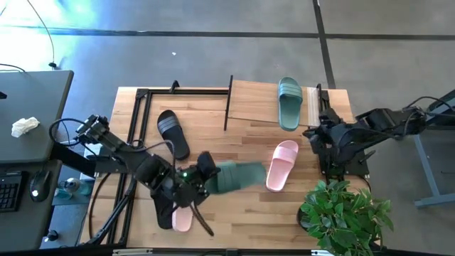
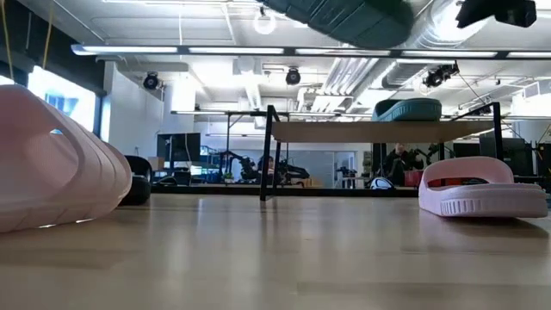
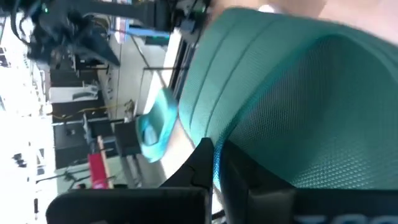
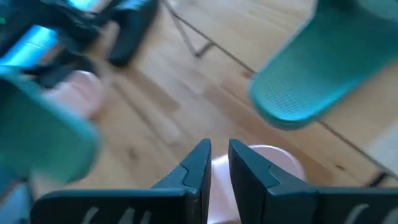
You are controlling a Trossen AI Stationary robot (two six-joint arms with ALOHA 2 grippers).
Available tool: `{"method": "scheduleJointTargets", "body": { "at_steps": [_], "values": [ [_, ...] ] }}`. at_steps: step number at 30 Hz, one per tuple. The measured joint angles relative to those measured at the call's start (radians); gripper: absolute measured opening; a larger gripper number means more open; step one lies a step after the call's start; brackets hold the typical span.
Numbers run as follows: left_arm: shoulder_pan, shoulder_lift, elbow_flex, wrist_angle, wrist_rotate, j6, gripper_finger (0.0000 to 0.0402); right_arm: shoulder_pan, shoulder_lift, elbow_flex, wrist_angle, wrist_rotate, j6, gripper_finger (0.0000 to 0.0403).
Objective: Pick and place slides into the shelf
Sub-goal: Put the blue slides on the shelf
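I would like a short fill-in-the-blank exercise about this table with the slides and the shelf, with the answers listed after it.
1. The left gripper holds a slide of ____ colour above the table.
2. On the top board of the shelf lies one ____ slide.
3. The pink slide between the two arms lies on the ____.
4. The right gripper holds ____.

Answers: green; green; table; nothing

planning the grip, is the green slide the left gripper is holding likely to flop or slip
Probably stiff: the green slide juts sideways from the left gripper, clear of the table, without visible sag. Its dimpled surface should resist slipping. Held at one end, it may still swing.
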Motion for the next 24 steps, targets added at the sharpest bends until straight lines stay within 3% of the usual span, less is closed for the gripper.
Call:
{"method": "scheduleJointTargets", "body": {
  "at_steps": [7,13,17,24],
  "values": [
    [0.086,0.000,0.052,-0.046,0.002,0.150,0.0000,0.088,-0.044,0.000,0.052,-0.014,0.060,0.0044],
    [0.154,-0.004,0.052,-0.053,0.046,0.211,0.0000,0.123,-0.041,-0.012,0.157,-0.098,0.100,0.0044],
    [0.178,-0.022,0.053,-0.056,0.090,0.238,0.0000,0.126,-0.064,-0.110,0.343,-0.169,0.086,0.0044],
    [0.182,-0.094,0.054,-0.046,0.115,0.299,0.0000,0.081,-0.121,-0.407,0.792,-0.274,0.075,0.0044]
  ]
}}
